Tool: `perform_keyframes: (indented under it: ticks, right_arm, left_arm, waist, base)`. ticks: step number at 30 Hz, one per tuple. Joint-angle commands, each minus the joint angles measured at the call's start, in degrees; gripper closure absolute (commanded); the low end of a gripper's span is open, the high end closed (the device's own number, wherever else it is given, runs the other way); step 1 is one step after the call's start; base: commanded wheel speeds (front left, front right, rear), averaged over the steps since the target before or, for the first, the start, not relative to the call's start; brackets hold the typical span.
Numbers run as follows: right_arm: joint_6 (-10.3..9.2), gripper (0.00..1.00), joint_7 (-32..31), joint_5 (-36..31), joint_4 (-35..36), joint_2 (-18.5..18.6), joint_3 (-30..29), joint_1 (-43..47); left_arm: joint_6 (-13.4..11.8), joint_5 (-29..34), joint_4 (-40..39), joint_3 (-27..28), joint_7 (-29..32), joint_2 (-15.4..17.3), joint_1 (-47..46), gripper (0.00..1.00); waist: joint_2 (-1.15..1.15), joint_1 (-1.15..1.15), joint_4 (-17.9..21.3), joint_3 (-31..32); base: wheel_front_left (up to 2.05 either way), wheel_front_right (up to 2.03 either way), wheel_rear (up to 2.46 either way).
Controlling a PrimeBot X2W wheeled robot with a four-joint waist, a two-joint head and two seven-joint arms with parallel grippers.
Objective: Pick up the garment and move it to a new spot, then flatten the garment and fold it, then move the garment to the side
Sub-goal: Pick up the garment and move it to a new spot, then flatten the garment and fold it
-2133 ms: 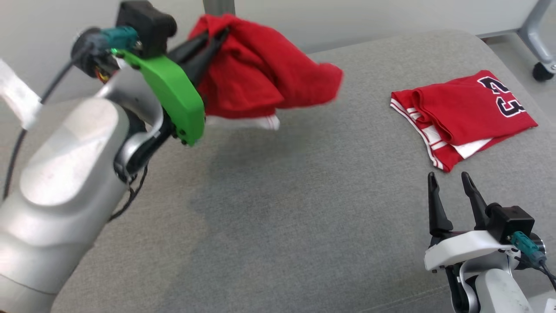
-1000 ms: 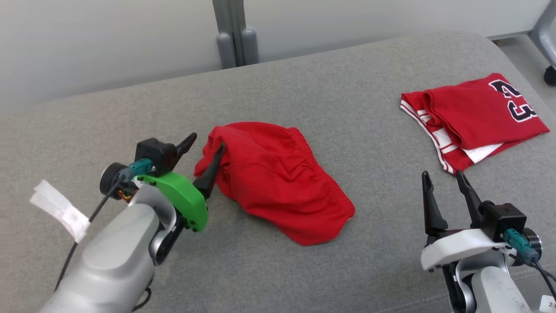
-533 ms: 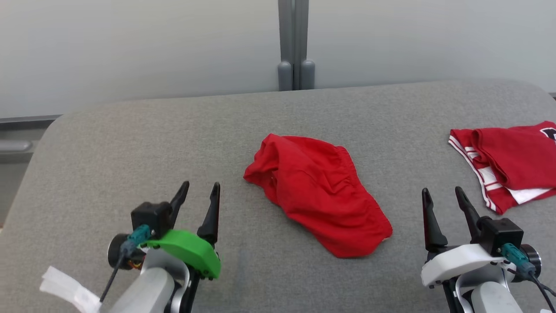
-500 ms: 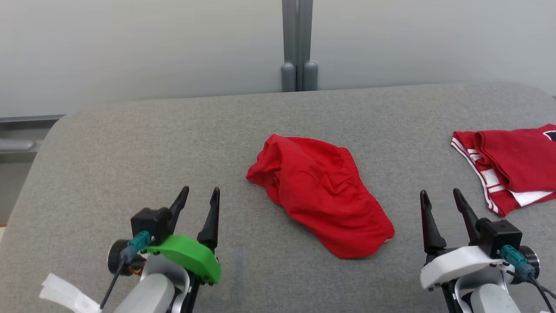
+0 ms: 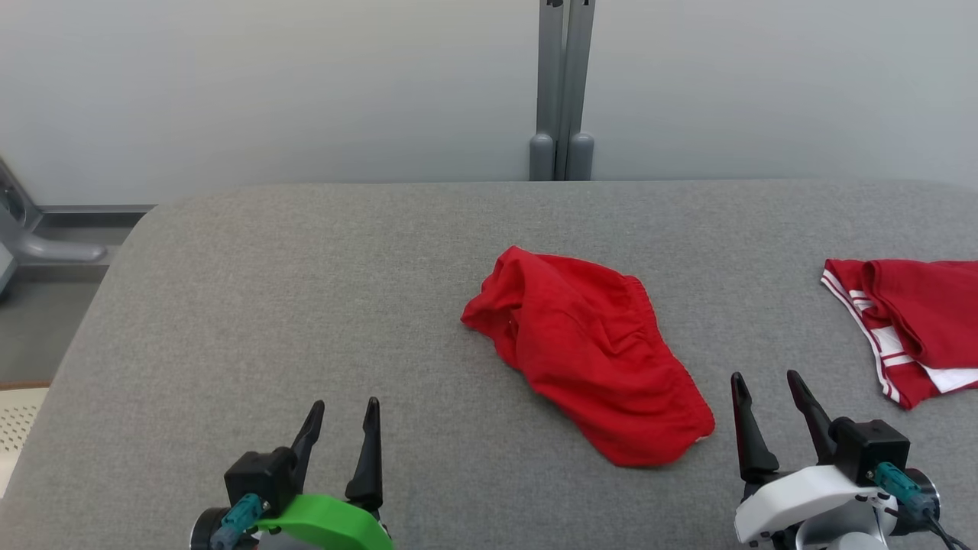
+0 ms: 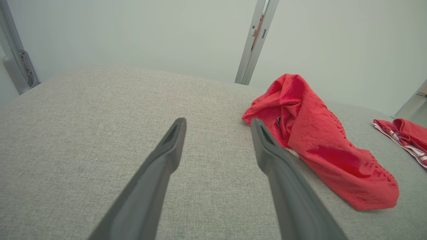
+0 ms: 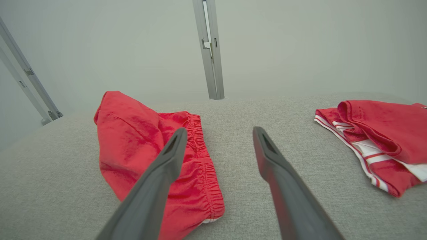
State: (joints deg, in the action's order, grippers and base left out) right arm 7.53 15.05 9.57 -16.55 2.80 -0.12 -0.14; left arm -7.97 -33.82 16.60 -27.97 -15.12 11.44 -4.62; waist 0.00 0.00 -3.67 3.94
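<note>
A crumpled red garment [image 5: 592, 351] with an elastic waistband lies loose in the middle of the grey padded table [image 5: 306, 305]. It also shows in the left wrist view [image 6: 313, 133] and the right wrist view [image 7: 146, 146]. My left gripper [image 5: 344, 409] stands open at the lower left, well apart from the cloth, with nothing between its fingers. My right gripper [image 5: 765, 382] is open at the lower right, just right of the garment's near end and not touching it.
A folded red jersey with white stripes [image 5: 913, 328] lies at the table's right edge; in the right wrist view the jersey [image 7: 377, 136] is on the right. A grey post [image 5: 561, 92] stands against the pale wall behind. Floor and a metal frame [image 5: 30, 237] lie past the left edge.
My left gripper carried the red garment down onto the middle of the table, let go and drew back toward me. The head camera has turned, shifting the whole picture.
</note>
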Motion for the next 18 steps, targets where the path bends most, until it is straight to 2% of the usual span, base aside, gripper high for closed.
perform_keyframes:
  ticks: [1, 18]
  right_arm:
    - [-0.09, 0.0, 0.17, 0.01, -0.2, 0.18, 0.06, 0.68]
    - [-0.09, 0.0, 0.17, -1.69, -0.78, 0.18, -0.32, -0.09]
  left_arm:
    - [0.37, 0.92, -0.07, 0.43, -0.02, -0.35, 1.03, 0.0]
    - [2.59, 4.23, 0.74, 4.81, -0.02, -2.33, 2.08, 0.0]
  waist:
    - [0.0, 0.0, 0.09, 0.05]
    - [0.0, 0.0, 0.18, 0.14]
  base:
    - [0.0, 0.0, 0.0]
    - [0.0, 0.0, 0.0]
